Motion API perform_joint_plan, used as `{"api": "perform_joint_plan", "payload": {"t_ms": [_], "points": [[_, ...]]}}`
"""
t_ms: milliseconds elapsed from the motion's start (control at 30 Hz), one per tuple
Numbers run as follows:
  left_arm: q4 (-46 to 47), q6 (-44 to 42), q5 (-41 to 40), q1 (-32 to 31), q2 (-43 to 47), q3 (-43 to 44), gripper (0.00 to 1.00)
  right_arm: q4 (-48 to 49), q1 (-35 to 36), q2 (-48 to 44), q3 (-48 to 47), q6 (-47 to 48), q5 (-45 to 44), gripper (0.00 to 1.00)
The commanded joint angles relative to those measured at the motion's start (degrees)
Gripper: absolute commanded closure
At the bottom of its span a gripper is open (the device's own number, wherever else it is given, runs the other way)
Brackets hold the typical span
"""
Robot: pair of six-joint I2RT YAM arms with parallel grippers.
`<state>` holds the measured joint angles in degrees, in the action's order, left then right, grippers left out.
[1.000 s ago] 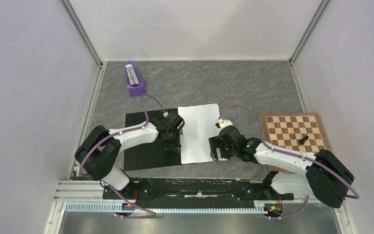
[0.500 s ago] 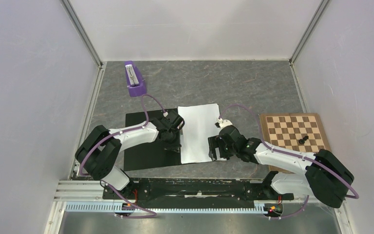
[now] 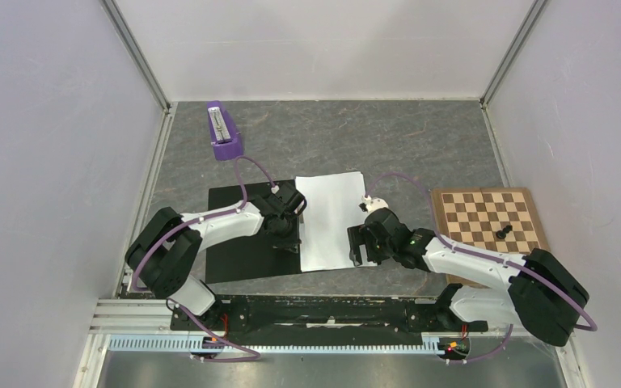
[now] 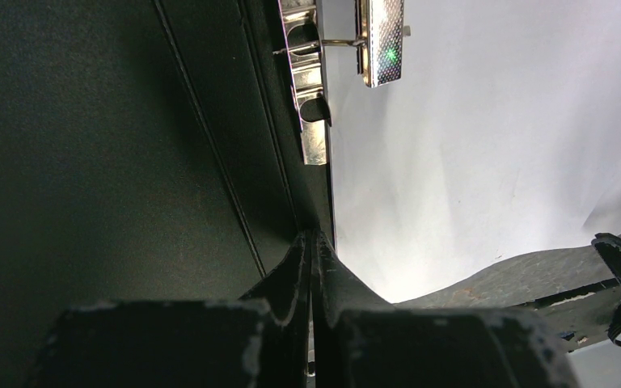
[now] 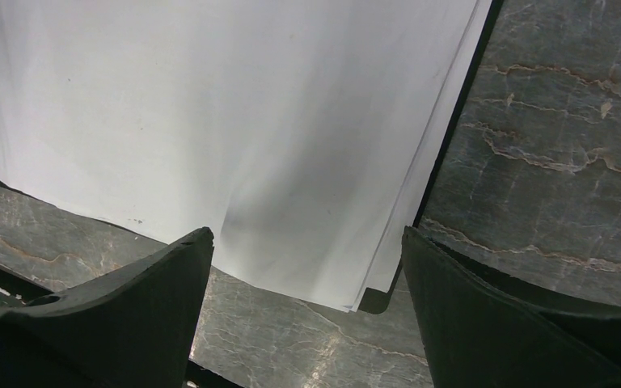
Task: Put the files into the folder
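Note:
The folder (image 3: 242, 242) lies open on the table with its black inside up. The white files (image 3: 331, 218) cover its right half. In the left wrist view the metal spine clip (image 4: 311, 97) runs between the black folder (image 4: 89, 162) and the files (image 4: 469, 145). My left gripper (image 3: 291, 240) is shut, its tips (image 4: 314, 240) down at the spine with nothing between them. My right gripper (image 3: 356, 246) is open over the near right corner of the files (image 5: 251, 121), where a black corner of the folder (image 5: 380, 301) peeks out between the fingers (image 5: 154, 283).
A chessboard (image 3: 489, 222) with a dark piece (image 3: 502, 233) lies behind the right arm, partly under it. A purple holder (image 3: 225, 133) stands at the back left. White walls enclose the grey table (image 3: 388, 137) on three sides.

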<state>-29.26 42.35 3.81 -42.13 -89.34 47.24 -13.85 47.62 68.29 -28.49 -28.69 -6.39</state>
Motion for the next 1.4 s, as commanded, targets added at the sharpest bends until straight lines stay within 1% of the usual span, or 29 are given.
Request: {"api": "perform_joint_plan", "payload": {"t_ms": [0, 333, 533, 600, 700, 767, 933, 1233, 1367], "points": [[0.6, -1.3, -1.1, 0.2, -2.1, 0.6, 0.98, -0.5, -0.2, -0.7, 0.0, 0.2, -0.3, 0.10], [0.7, -1.4, -1.0, 0.3, -2.2, 0.7, 0.98, 3.0, -0.2, 0.3, 1.5, -0.9, 5.5, 0.09], [0.9, -1.4, -0.8, 0.3, -2.3, 0.7, 0.98, 4.4, -0.2, -0.1, 1.8, -1.6, 7.6, 0.09], [0.9, -1.5, -0.8, 0.3, -2.3, 0.8, 0.98, 3.9, -0.2, -0.2, 1.7, -1.6, 6.8, 0.09], [0.8, -1.5, -0.8, 0.3, -2.3, 0.8, 0.98, 0.8, -0.4, -0.8, 0.7, -0.3, 1.8, 0.08], [0.8, -1.5, -0.8, 0.3, -2.4, 0.7, 0.98, -0.1, -1.0, -1.3, 0.5, 0.2, 1.0, 0.08], [0.7, -1.6, -0.9, 0.3, -2.4, 1.0, 0.98, -0.6, -2.7, -2.1, 0.8, 0.9, 1.2, 0.08], [0.7, -1.5, -0.9, 0.3, -2.7, 1.2, 0.98, 0.7, -2.7, -2.2, 2.0, 0.5, 3.4, 0.08], [0.7, -1.6, -0.9, 0.3, -2.7, 1.3, 0.98, -0.2, -2.7, -3.6, 1.4, 0.4, 1.6, 0.07]]}}
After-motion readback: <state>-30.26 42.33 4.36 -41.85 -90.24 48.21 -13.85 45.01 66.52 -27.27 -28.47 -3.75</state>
